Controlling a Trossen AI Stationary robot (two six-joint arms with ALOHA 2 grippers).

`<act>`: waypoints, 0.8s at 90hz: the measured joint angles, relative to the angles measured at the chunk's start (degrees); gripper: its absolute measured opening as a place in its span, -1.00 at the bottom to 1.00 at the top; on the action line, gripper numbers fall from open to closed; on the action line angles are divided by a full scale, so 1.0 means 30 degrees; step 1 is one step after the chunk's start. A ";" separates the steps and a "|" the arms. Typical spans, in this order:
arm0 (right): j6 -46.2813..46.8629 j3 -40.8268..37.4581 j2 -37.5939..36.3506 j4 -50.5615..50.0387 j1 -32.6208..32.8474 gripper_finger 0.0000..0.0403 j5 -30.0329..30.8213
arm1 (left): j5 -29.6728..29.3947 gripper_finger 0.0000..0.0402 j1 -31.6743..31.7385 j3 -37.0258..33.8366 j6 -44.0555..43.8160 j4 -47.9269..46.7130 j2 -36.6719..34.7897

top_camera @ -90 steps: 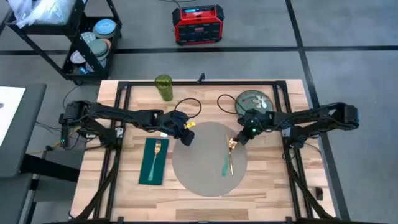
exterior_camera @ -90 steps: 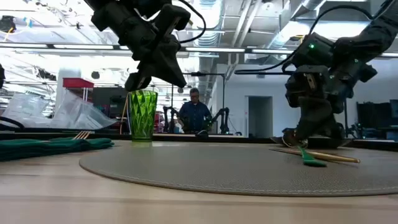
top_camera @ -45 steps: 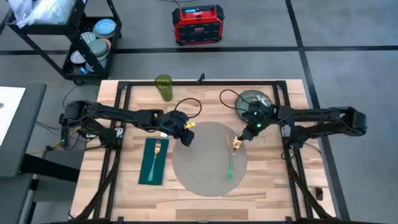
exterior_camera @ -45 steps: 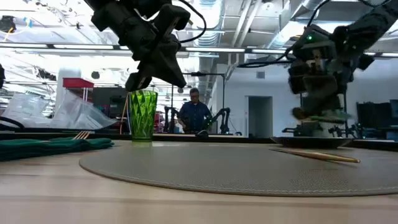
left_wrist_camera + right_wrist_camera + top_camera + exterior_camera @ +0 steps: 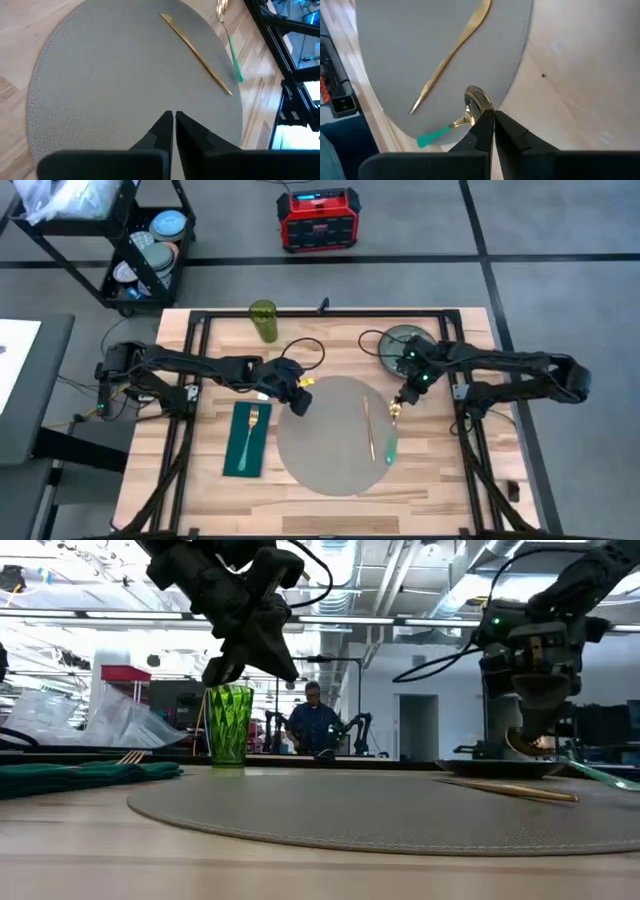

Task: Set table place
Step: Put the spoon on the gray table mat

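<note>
1. Although a red case (image 5: 318, 220) stands on the grey floor beyond the tabletop (image 5: 440, 480), no writing on it can be read.
2. Light wooden planks in a black frame make up the tabletop; the round grey-beige place (image 5: 330, 442) lies at its centre.
3. A gold knife (image 5: 369, 428) is laid on the place toward 3 o'clock.
4. A green-handled gold spoon (image 5: 392, 432) is held clenched in the right hand (image 5: 399, 402), above the place's 3 o'clock edge.
5. The left hand (image 5: 298, 402), fingers closed on nothing, is held over the 10 o'clock edge.
6. A green glass (image 5: 229, 725) stands at 11 o'clock; a person (image 5: 314, 720) is seen in the room behind.
</note>
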 joint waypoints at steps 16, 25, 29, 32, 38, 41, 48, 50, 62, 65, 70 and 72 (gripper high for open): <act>-0.0139 0.0149 0.1725 0.1620 0.0041 -1.00 -0.0428 | 0.0000 -0.99 0.0000 0.0000 0.0414 0.0001 0.0000; -0.0824 0.0967 0.2737 0.1618 0.0090 -1.00 -0.0428 | 0.0007 -0.99 0.0080 0.0000 0.0561 -0.0005 0.0000; -0.1276 0.1474 0.3268 0.1599 0.0156 -1.00 -0.0429 | 0.0007 -0.99 0.0087 0.0000 0.0568 0.0002 0.0000; -0.1640 0.1848 0.3687 0.1414 0.0143 -1.00 -0.0424 | 0.0000 -0.99 0.0100 0.0000 0.0568 -0.0004 0.0000; -0.2358 0.2588 0.4501 0.0656 0.0111 -1.00 -0.0408 | 0.0000 -0.99 0.0124 0.0000 0.0568 -0.0009 0.0000; -0.2689 0.2966 0.4919 0.0427 0.0111 -1.00 -0.0396 | 0.0004 -0.99 0.0124 0.0000 0.0568 -0.0012 0.0000; -0.3264 0.3690 0.5673 0.0055 0.0111 -1.00 -0.0372 | 0.0007 -0.99 0.0124 0.0000 0.0568 -0.0026 0.0000; -0.3420 0.3840 0.5835 -0.0137 0.0111 -1.00 -0.0369 | 0.0007 -0.99 0.0124 0.0000 0.0572 -0.0027 0.0000; -0.4121 0.4314 0.6461 -0.0598 0.0107 -1.00 -0.0282 | 0.0007 -0.99 0.0124 0.0000 0.0714 -0.0151 0.0000; -0.4156 0.4342 0.6535 -0.0555 0.0104 -1.00 -0.0282 | 0.0007 -0.99 0.0124 0.0000 0.0714 -0.0153 0.0000; -0.4218 0.4338 0.6618 -0.0635 0.0104 -1.00 -0.0278 | 0.0007 -0.99 0.0124 0.0000 0.0726 -0.0143 0.0000; -0.4239 0.4330 0.6621 -0.0680 0.0104 -1.00 -0.0275 | 0.0007 -0.99 0.0124 0.0000 0.0741 -0.0143 0.0000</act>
